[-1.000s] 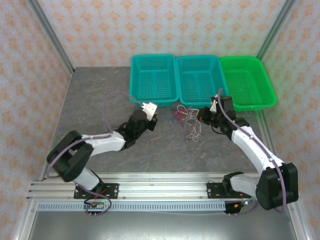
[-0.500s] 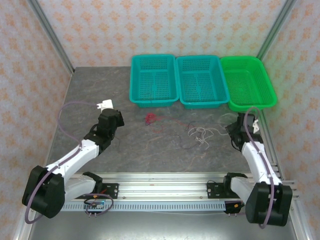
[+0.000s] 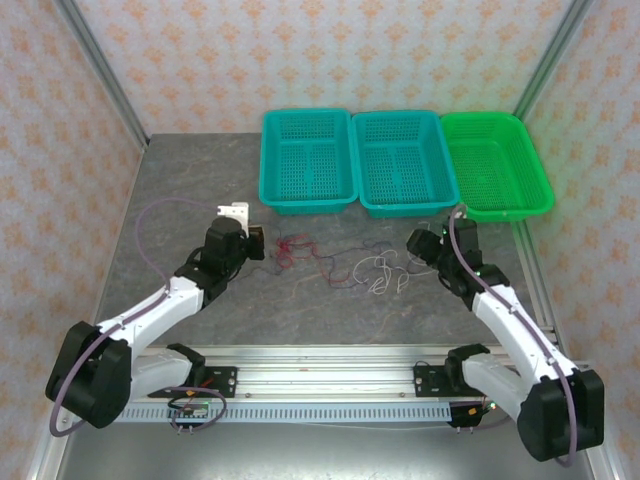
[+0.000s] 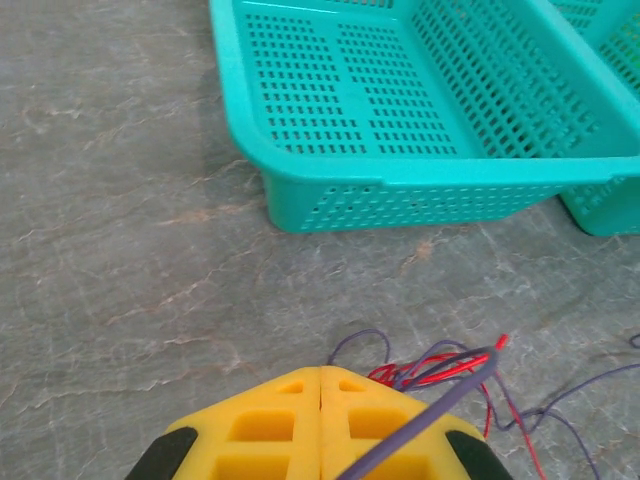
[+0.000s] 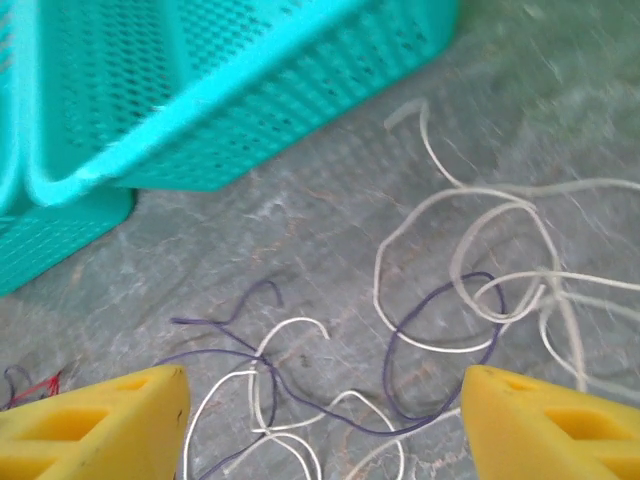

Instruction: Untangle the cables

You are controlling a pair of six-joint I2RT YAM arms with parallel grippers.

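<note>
**ops:** top cam, where are the cables?

**me:** All three lie on the table (image 3: 190, 200) between my hands, except for part of the dark cable, which is raised across my left fingers. The red cable (image 3: 290, 248) is just off the tips of my left gripper (image 3: 256, 243). The white cable (image 3: 380, 272) is near my right gripper (image 3: 413, 243), on its inner side. The dark cable (image 3: 345, 272) runs between those two. Beyond both hands are the left teal basket (image 3: 308, 203), the middle teal basket (image 3: 405, 208) and the green basket (image 3: 505, 213).

**ops:** left wrist?

**me:** Left fingers (image 4: 300, 395) are pressed together, no gap. The red cable (image 4: 440, 368) loops just past the tips, to their right, with dark cable (image 4: 358, 334) strands mixed in. Can't tell if a strand is caught in the seam. The left teal basket (image 4: 400, 200) is ahead.

**ops:** right wrist?

**me:** Right gripper (image 5: 325, 400) is spread wide. The white cable (image 5: 295, 323) and dark cable (image 5: 392, 345) lie looped and overlapping on the table, just ahead of the gap. The middle teal basket (image 5: 250, 90) is ahead-left.
</note>
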